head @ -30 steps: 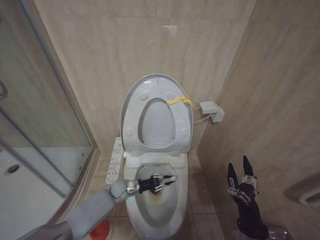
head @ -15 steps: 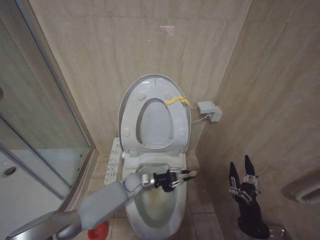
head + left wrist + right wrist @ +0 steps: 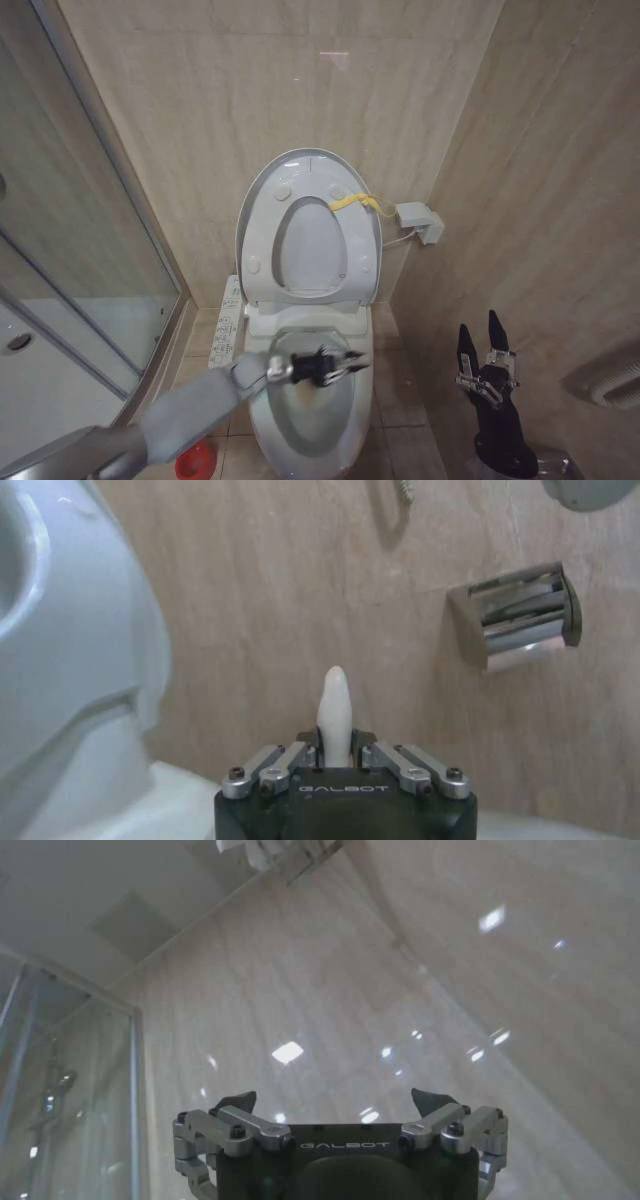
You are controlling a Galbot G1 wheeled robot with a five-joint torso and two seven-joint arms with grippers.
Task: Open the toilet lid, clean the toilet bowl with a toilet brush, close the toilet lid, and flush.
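Observation:
The toilet lid [image 3: 303, 164] stands open against the back wall, a yellow strap [image 3: 352, 202] at its edge, with the seat ring [image 3: 262, 240] raised against it. Below lies the toilet bowl [image 3: 318, 425], brownish stains on its inner wall. My left gripper [image 3: 338, 366] hovers over the bowl's rear part, shut on the toilet brush. In the left wrist view the brush's white tapered handle [image 3: 334, 701] sticks out between the closed fingers of the left gripper [image 3: 338, 759]. The bristle head cannot be made out. My right gripper [image 3: 479, 348] is parked low at the right, open, fingers up; the right wrist view shows the right gripper [image 3: 335, 1102] against the wall.
A red cup-shaped holder [image 3: 197, 462] sits on the floor left of the toilet. A control panel [image 3: 229, 318] runs along the toilet's left side. A shower glass wall [image 3: 80, 250] stands at the left, tiled walls close behind and right. A chrome paper holder [image 3: 520, 615] hangs on the wall.
The left gripper with the brush swung right across the bowl, then came back a little to the left. The right arm stayed parked. The camera shifted slightly.

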